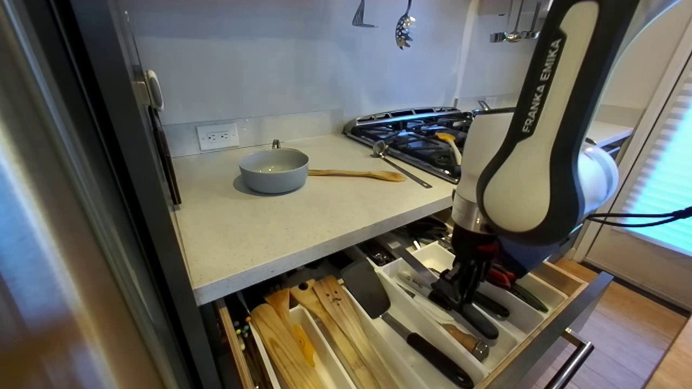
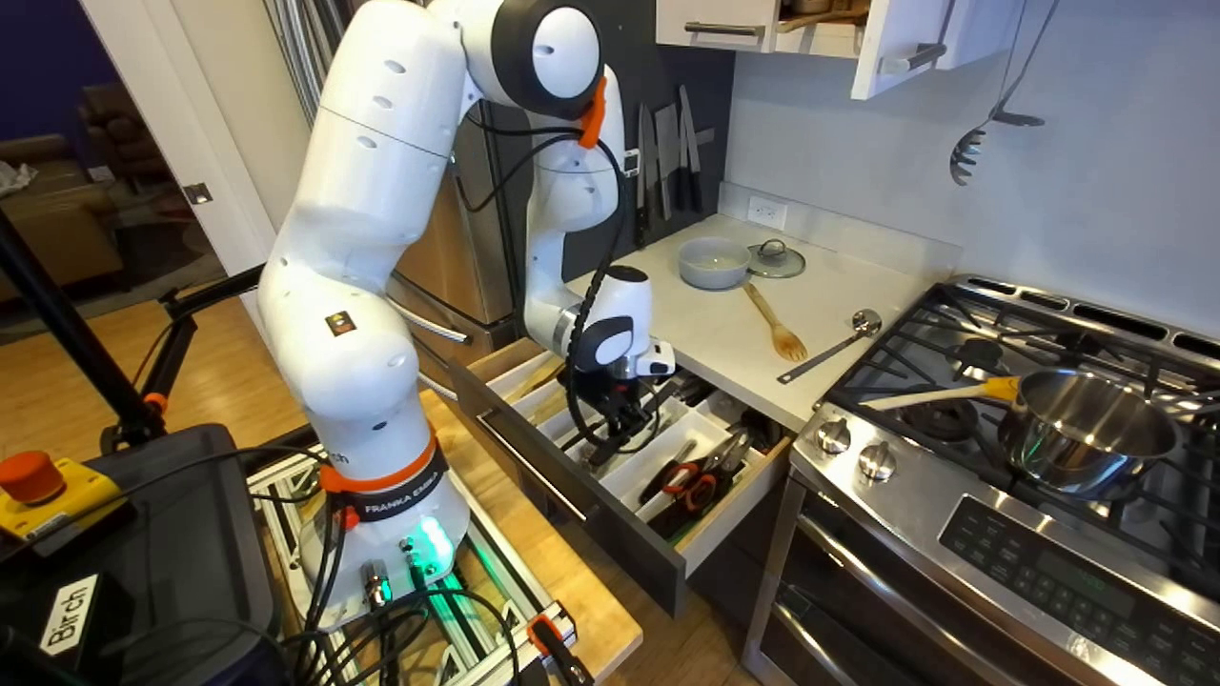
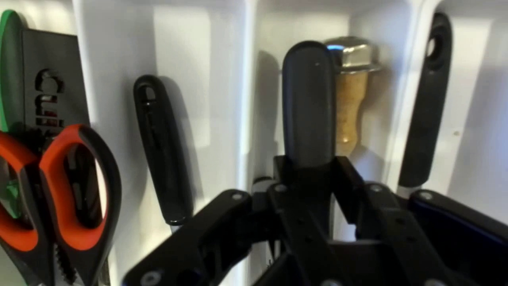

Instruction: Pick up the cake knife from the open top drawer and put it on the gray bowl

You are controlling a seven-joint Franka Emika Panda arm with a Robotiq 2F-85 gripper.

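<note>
The gripper (image 3: 311, 163) is over the open top drawer (image 2: 734, 508), its jaws pinching the cake knife (image 3: 309, 103) by the black handle, whose free end points to 12 o'clock in the wrist view, above a white compartment (image 3: 274, 24). Toward 1 o'clock from the grip lies a wooden-handled tool (image 3: 351, 99); toward 9, red-and-black scissors (image 3: 105, 182) overlap a dark blade (image 3: 53, 51) with cut-out letters, only partly legible. In an exterior view the gray bowl (image 1: 274, 178) stands on the counter (image 1: 324, 216) toward 10 o'clock from the gripper, a wooden spoon (image 1: 357, 174) beside it at 3 o'clock. "FRANKA EMIKA" is printed along the arm (image 1: 546, 138). A white label (image 2: 71, 615) at 8 o'clock in an exterior view reads "Birch"; the markings on the oven panel (image 2: 1048, 570) are too small to read.
</note>
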